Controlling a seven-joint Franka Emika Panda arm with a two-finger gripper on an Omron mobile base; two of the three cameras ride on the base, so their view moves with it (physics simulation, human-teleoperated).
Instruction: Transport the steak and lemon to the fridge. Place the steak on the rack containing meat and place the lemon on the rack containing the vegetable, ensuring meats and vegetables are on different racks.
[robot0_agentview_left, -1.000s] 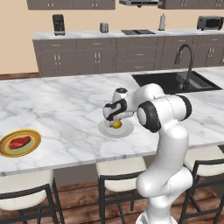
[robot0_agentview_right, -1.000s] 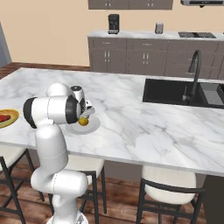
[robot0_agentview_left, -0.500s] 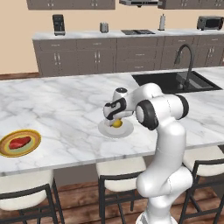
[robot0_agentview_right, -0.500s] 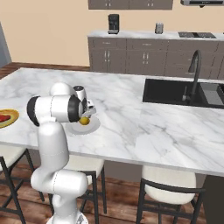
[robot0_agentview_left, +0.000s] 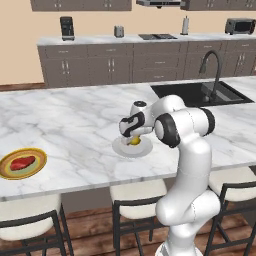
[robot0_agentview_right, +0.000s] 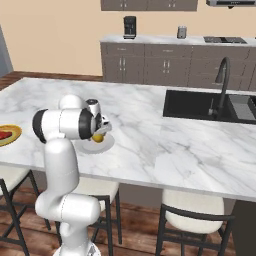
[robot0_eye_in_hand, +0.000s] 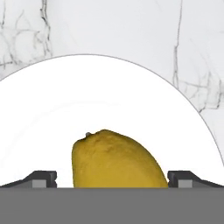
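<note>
The yellow lemon (robot0_eye_in_hand: 117, 161) lies on a white plate (robot0_eye_in_hand: 100, 96) on the marble island. My gripper (robot0_eye_in_hand: 112, 178) is down over it, open, with one fingertip on each side of the fruit. From the base cameras the lemon (robot0_agentview_left: 135, 141) (robot0_agentview_right: 98, 138) shows just under the hand, and the gripper (robot0_agentview_left: 131, 136) (robot0_agentview_right: 100, 134) hovers at the plate (robot0_agentview_left: 131, 149) (robot0_agentview_right: 95, 145). The steak (robot0_agentview_left: 22, 163) lies flat and red on a yellow plate (robot0_agentview_left: 23, 172) at the island's left end; the steak (robot0_agentview_right: 4, 135) is at the left edge of the right base view. The fridge is out of view.
The island's marble top (robot0_agentview_left: 75, 120) is wide and bare to the left and behind the plate. A black sink (robot0_agentview_left: 200, 93) with a tall faucet (robot0_agentview_left: 216, 70) sits to the right. Stools (robot0_agentview_left: 134, 197) stand along the front edge.
The hand has sunk slightly closer to the lemon; the jaws have stayed wide. The lemon has shifted slightly to the right on the plate; nothing else has moved.
</note>
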